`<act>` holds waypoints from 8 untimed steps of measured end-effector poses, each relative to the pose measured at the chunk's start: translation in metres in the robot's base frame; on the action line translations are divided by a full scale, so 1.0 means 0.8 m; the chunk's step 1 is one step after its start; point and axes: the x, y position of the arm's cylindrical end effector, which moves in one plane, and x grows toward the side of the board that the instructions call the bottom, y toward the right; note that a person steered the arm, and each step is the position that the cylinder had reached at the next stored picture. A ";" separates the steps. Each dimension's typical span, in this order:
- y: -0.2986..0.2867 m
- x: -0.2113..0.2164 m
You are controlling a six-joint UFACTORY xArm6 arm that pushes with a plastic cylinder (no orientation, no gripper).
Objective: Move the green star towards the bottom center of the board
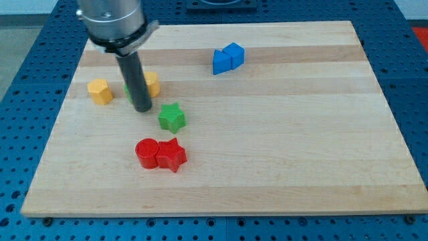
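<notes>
Pushing the green star (pixel 172 117) down the frame looks risky, because the red cylinder (pixel 146 152) and the red star (pixel 172 155) sit touching each other just below it, right on the way to the bottom centre of the desk (pixel 281 174). A straight shove would likely jam the green star into those 2 red blocks and drag them along, or spin it off to one side. A push angled toward the frame's lower right might clear the red star; that is a judgement, not a certainty.

The green star lies left of centre, in the middle band of the frame. My tip (pixel 142 108) stands just up and to the left of it, close but with a sliver of wood showing between them, so I judge no contact. There is no claw on this arm to open or close, only the rod.

Further out, a yellow block (pixel 100 91) sits at upper left, another yellow block (pixel 152 84) peeks from behind the rod, with something green partly hidden there. 2 blue blocks (pixel 228 58) touch near the top centre.
</notes>
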 end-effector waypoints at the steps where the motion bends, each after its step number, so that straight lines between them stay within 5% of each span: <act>1: -0.001 0.025; 3: 0.187 0.010; 6: 0.060 0.041; 8: 0.210 0.037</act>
